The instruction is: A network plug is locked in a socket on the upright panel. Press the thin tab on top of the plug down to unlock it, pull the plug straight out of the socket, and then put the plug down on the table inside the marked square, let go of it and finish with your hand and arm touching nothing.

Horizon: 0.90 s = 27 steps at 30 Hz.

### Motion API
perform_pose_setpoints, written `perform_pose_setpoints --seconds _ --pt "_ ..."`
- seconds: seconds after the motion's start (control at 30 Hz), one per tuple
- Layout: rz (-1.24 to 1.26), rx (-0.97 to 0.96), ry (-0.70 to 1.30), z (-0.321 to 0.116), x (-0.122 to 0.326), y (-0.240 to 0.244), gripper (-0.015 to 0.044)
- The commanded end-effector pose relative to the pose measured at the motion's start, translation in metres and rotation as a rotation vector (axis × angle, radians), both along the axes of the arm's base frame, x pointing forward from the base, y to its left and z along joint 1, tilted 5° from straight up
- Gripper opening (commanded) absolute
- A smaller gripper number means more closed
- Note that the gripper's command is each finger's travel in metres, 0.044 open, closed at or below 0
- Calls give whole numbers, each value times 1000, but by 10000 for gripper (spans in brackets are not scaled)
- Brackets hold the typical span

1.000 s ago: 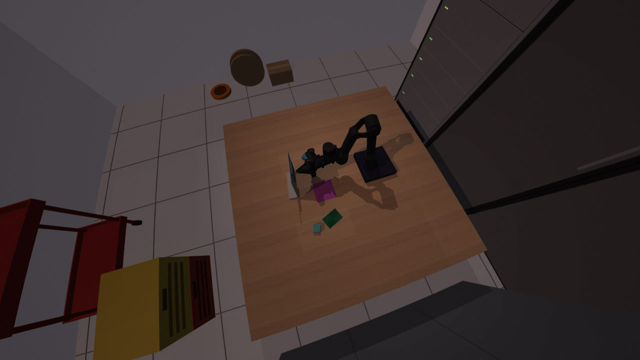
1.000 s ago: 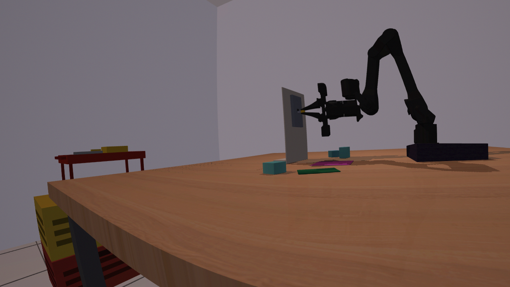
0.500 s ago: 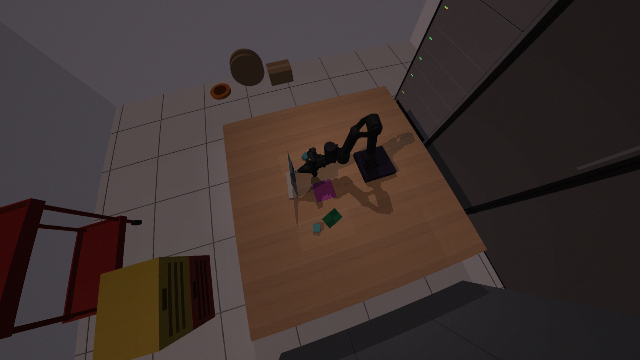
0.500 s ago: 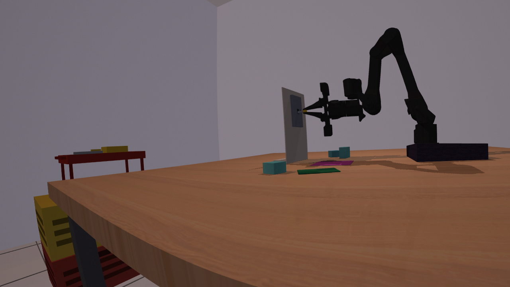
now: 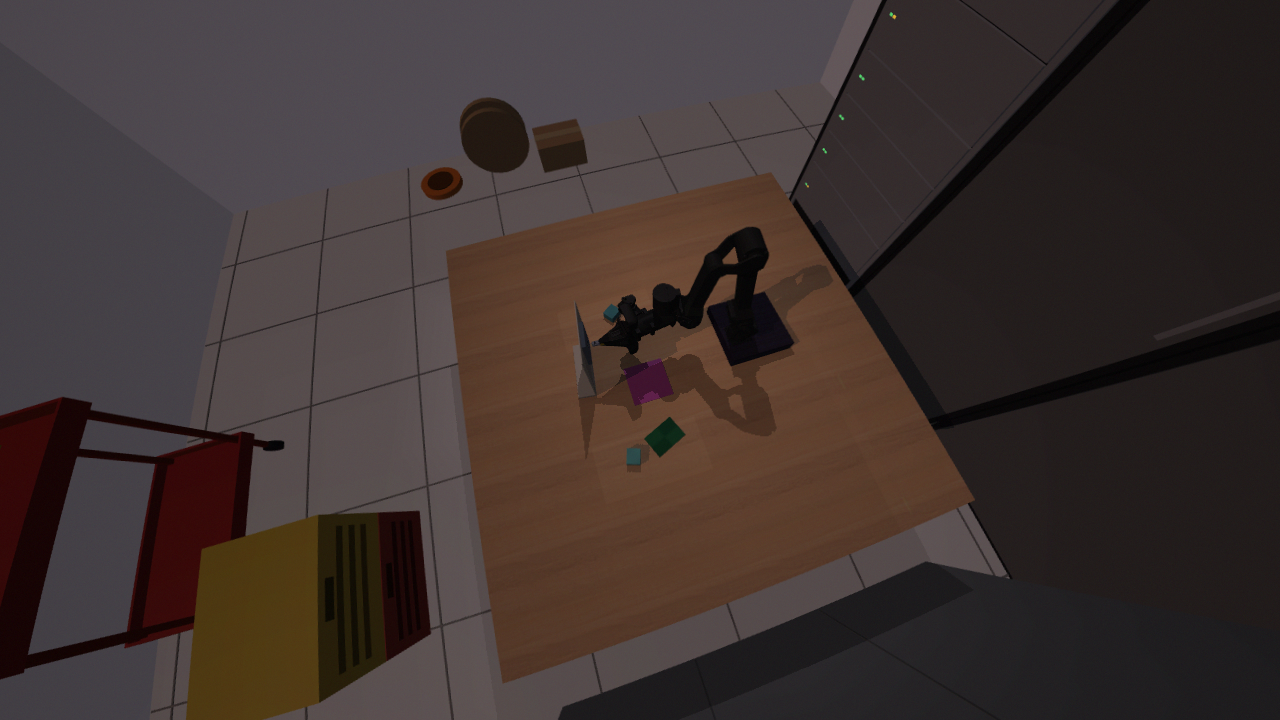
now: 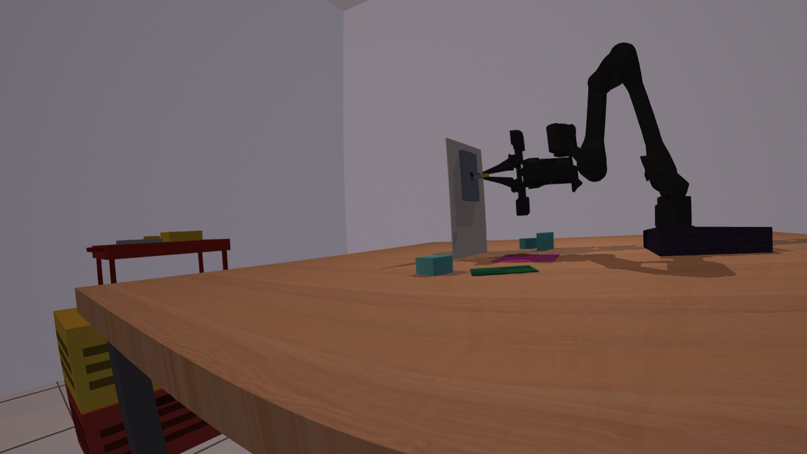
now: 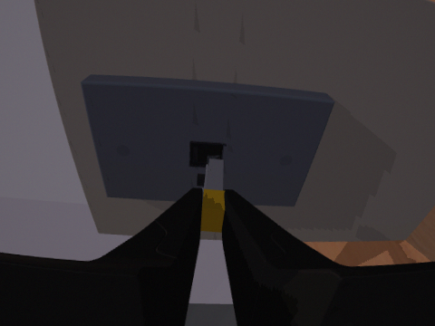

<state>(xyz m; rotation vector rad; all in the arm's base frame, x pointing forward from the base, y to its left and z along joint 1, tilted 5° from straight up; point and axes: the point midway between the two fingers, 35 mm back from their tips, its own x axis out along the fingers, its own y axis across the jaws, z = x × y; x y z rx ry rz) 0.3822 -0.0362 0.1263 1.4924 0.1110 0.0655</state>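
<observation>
My gripper (image 5: 598,343) (image 6: 487,175) (image 7: 212,198) is shut on the plug (image 6: 478,176) (image 7: 215,175), gripping its yellow rear part. The plug's grey front points at the blue-grey socket plate (image 6: 469,192) (image 7: 149,131) on the upright panel (image 5: 586,380) (image 6: 468,228) (image 7: 326,50). The plug's front end looks just outside the dark socket opening (image 7: 198,154), high above the table. The tab is not clear. A flat magenta square (image 5: 648,385) (image 6: 527,258) lies on the table near the panel, below the gripper and to one side. A flat green square (image 5: 665,437) (image 6: 504,270) lies farther off.
A teal block (image 5: 633,456) (image 6: 434,265) sits beside the green square. More teal blocks (image 5: 611,312) (image 6: 545,241) stand on the panel's other side, near the gripper in the top view. The arm's dark base (image 5: 768,347) (image 6: 710,243) stands opposite the panel.
</observation>
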Motion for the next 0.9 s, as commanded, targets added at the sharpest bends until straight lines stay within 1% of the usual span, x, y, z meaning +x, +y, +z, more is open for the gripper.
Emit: perform_pose_setpoints --seconds 0.0,0.87 --pt "0 5 2 -1 -4 1 0" --pt "0 5 4 -1 -19 2 0"
